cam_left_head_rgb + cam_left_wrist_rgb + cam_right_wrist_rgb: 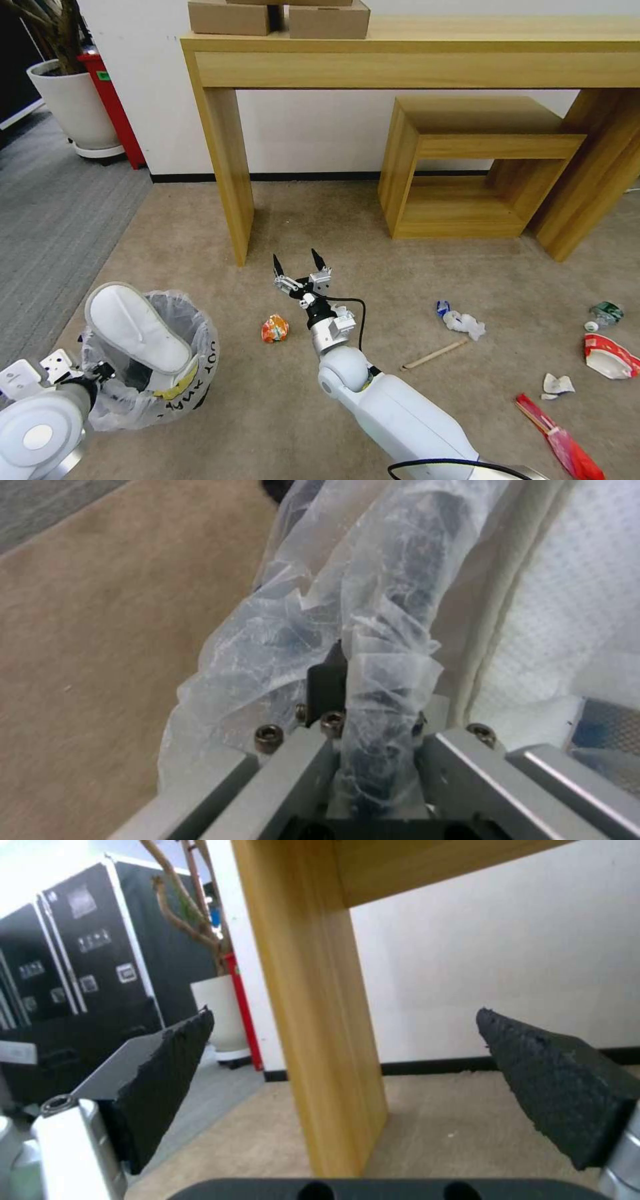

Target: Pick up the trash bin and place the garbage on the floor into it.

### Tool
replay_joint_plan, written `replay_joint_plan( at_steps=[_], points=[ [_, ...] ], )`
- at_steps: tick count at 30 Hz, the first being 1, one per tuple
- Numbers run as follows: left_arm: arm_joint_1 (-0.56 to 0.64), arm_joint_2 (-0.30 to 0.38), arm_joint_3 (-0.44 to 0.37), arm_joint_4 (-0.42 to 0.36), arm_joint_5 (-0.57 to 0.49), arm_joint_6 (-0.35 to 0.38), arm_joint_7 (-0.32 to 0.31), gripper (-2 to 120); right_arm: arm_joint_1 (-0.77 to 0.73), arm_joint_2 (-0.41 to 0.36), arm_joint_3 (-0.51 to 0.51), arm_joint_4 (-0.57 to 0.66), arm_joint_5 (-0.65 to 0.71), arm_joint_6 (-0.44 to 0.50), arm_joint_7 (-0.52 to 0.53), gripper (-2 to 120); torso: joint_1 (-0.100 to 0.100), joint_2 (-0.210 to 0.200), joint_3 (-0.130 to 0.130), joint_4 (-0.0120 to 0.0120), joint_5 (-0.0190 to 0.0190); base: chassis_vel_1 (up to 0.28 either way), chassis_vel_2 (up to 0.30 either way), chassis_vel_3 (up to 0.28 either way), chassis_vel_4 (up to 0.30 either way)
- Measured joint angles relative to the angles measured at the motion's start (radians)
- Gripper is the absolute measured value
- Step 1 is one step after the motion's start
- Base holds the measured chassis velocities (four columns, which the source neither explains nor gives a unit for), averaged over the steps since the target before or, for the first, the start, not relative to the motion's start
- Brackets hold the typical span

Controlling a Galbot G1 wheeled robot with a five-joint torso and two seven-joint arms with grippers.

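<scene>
The left gripper (100,371) is clamped on the rim of the small round black trash bin lined with crinkly white plastic (175,373) on its left side, a white slipper (137,328) inside. The empty right gripper (298,267) hovers, fingers apart, beyond the crumpled orange wrapper (275,329); it should draw back and descend squarely over it (my judgement). The left wrist view reveals the pinched bag; the right wrist view faces the pale wooden table leg (313,1005).

- The right gripper (300,261) hangs with fingers (167,1080) spread over bare beige-tan carpet floor (320,213), with free room on all sides.
- Just beyond it on the far side, the pale wooden counter's leg (230,173) blocks the way.
- Near left of that gripper, a crumpled orange wrapper (275,329) lies alone, open above.
- Far left, the bag-lined black trash bin (160,373) has its mouth largely blocked by a white slipper (137,327).
- Scattered litter crowds the right floor.
</scene>
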Motion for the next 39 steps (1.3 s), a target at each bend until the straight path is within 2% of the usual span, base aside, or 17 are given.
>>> replay_joint_plan(
  at_steps=[9,12,13,16,17,19,21,22,24,28,39],
  points=[
    [-0.009,0.007,0.004,0.007,-0.001,0.0,0.003,0,0.024,-0.011,-0.023,-0.005,-0.013,-0.071,0.031,100,0.001,0.0,0.001,-0.0005,0.0001,-0.166,0.159,0.161,-0.169],
    [-0.011,0.014,0.005,0.011,-0.003,0.0,0.002,0,0.031,-0.026,-0.047,0.002,-0.006,-0.156,0.1,100,0.0,0.0,0.0,-0.0001,-0.0002,-0.011,0.026,0.021,-0.013],
    [-0.011,0.014,0.005,0.011,-0.003,0.0,0.002,0,0.031,-0.026,-0.047,0.002,-0.006,-0.156,0.1,100,0.0,0.0,0.0,-0.0001,-0.0002,0.0,0.0,0.0,0.0],
    [-0.014,0.025,0.006,0.013,-0.006,0.0,0.001,0,0.055,-0.052,-0.083,0.017,0.063,-0.316,0.156,100,0.0,0.0,0.0,0.0,0.0,0.044,-0.048,-0.037,0.041],
    [-0.014,0.025,0.006,0.013,-0.006,0.0,0.001,0,0.055,-0.052,-0.083,0.017,0.063,-0.316,0.156,100,0.0,0.0,0.0,0.0,0.0,0.026,-0.051,-0.034,0.025],
    [-0.016,0.027,0.009,0.013,-0.006,0.0,0.001,0,0.079,-0.065,-0.104,0.008,0.127,-0.41,0.165,100,0.0,0.0,0.0,-0.0001,-0.0001,0.0,0.0,0.0,0.0],
    [-0.015,0.028,0.011,0.014,-0.005,0.0,0.001,0,0.099,-0.073,-0.126,0.0,0.231,-0.557,0.203,100,0.0,0.0,0.0,-0.0002,0.0,0.0,0.0,0.0,0.0],
    [-0.015,0.028,0.011,0.014,-0.005,0.0,0.001,0,0.099,-0.073,-0.126,0.0,0.231,-0.557,0.203,100,0.0,0.0,0.0,-0.0002,0.0,0.0,0.0,0.0,0.0],
    [-0.014,0.028,0.014,0.018,-0.004,0.0,0.001,0,0.113,-0.075,-0.152,-0.017,0.309,-0.655,0.246,100,0.0,0.0,0.0,-0.0002,0.0,0.0,0.0,0.0,0.0],
    [-0.015,0.033,0.018,0.023,-0.002,0.001,0.002,0,0.12,-0.072,-0.193,-0.038,0.363,-0.747,0.267,100,0.0,0.0,0.0,-0.0002,-0.0001,0.0,0.0,0.0,0.0],
    [-0.02,0.027,0.037,0.039,0.016,0.003,0.005,0,0.14,-0.001,-0.272,-0.152,0.419,-0.779,0.277,100,0.0,0.0,0.0,-0.0001,-0.0002,0.0,0.0,0.0,0.0]
  ],
)
